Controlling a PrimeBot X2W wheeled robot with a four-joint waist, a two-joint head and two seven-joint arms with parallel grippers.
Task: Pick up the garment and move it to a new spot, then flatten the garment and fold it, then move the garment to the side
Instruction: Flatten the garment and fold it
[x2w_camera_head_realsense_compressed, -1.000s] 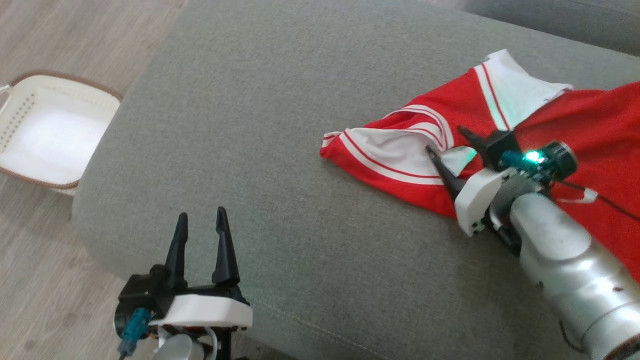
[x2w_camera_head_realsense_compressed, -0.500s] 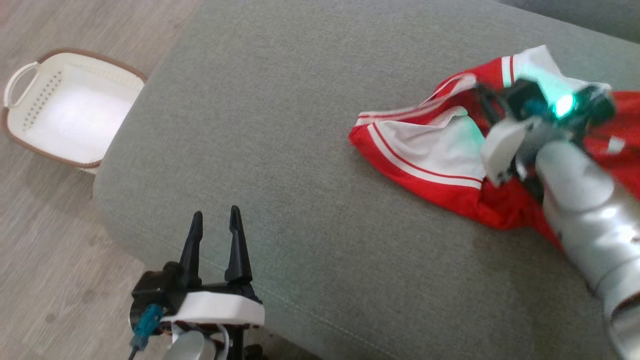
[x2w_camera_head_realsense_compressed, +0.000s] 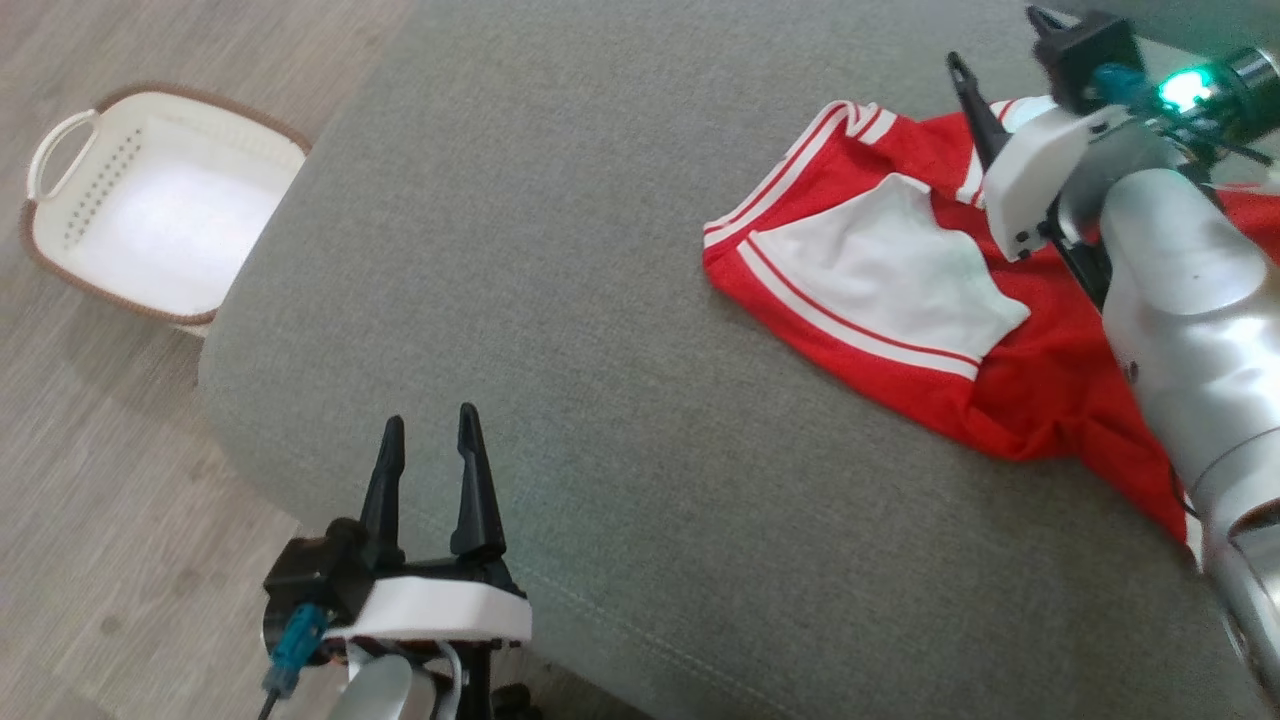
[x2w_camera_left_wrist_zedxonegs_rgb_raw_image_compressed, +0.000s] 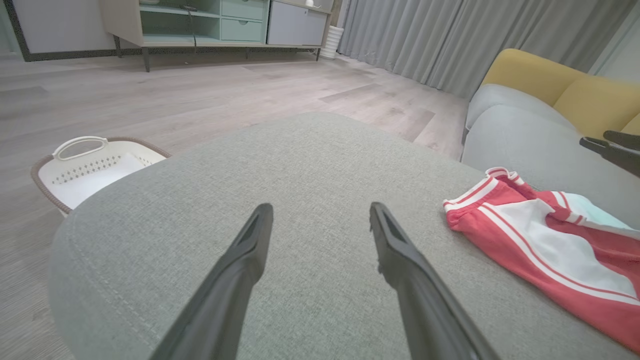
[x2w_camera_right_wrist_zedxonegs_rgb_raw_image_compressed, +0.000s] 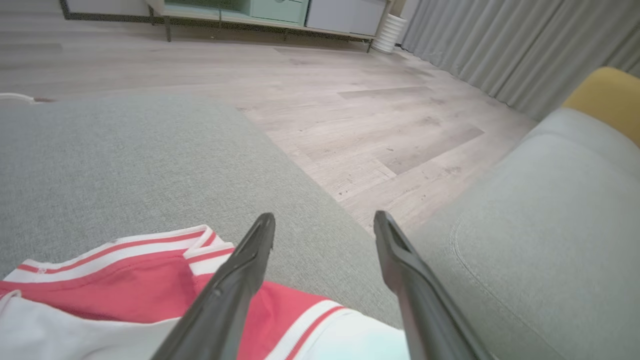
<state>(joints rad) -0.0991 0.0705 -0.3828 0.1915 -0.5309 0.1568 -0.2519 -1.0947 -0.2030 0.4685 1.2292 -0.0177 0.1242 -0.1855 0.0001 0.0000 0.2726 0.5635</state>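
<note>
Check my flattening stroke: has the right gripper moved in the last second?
Yes. The right gripper has gone from over the white panel of the garment to its far edge, toward the back of the grey cushion.

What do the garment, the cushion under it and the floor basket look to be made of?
Garment: thin red-and-white fabric, probably synthetic sportswear knit; matte, lying in limp folds. Cushion: grey woven upholstery; coarse weave and a stitched seam show. Basket: white moulded plastic by its perforated wall; brown rim's material unclear.
</note>
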